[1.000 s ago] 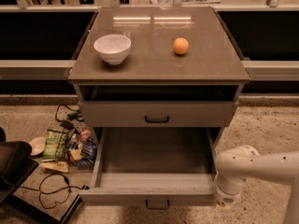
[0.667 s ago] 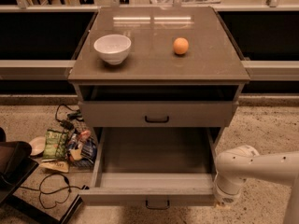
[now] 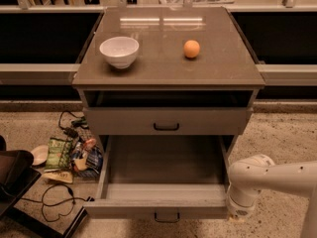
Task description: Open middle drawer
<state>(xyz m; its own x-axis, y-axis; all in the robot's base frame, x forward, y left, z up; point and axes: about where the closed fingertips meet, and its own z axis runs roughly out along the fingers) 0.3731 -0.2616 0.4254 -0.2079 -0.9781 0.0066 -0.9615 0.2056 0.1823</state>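
Observation:
The middle drawer [image 3: 166,170] of the grey cabinet is pulled far out, and its plain grey interior is bare. Its front panel [image 3: 158,207] faces me, with the black bar handle [image 3: 166,216] just below the panel's edge. Above it, the top drawer [image 3: 166,120] sits shut with its own black handle. My white arm [image 3: 245,187] reaches in from the right, and its end hangs beside the open drawer's right front corner. The gripper lies below that last joint, out of sight.
On the cabinet top stand a white bowl [image 3: 119,51] and an orange [image 3: 191,48]. On the floor to the left lie snack bags [image 3: 69,155], black cables [image 3: 54,202] and a dark chair [image 3: 12,180]. A rail runs behind the cabinet.

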